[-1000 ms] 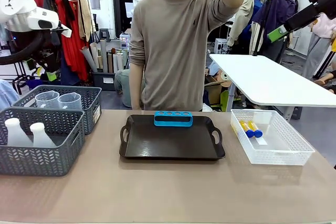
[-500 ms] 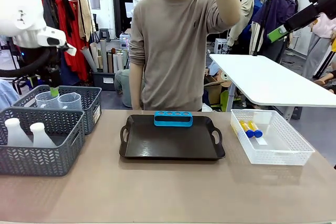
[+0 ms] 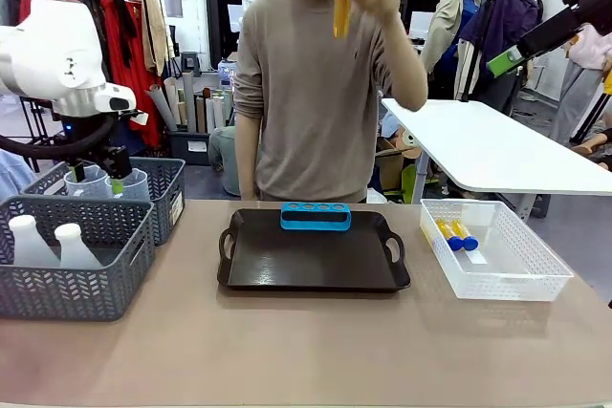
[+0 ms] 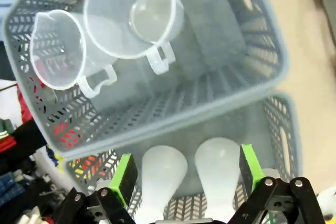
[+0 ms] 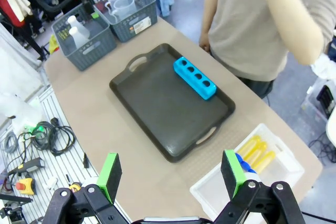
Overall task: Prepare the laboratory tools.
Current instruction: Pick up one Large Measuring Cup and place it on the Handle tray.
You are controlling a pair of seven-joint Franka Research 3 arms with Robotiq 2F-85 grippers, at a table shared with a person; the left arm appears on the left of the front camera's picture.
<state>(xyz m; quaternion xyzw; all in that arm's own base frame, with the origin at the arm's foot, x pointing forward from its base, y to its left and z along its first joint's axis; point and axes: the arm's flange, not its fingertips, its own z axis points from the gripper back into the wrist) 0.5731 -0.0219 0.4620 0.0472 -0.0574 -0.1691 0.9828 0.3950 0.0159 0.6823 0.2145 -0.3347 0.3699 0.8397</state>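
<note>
Left gripper point(image 3: 96, 179) is being held wide-jawed above the clear beakers point(image 4: 131, 17) in the far grey basket point(image 3: 172, 183), likely for a grab (right gripper point(image 5: 170, 179) being held wide too, high up), blue rack point(image 3: 316, 216) being staged empty on tray point(image 3: 316, 265).

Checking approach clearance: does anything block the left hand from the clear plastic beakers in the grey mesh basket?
Nothing visible does. The open left hand hangs above the clear plastic beakers, uncovered in their grey mesh basket.
</note>
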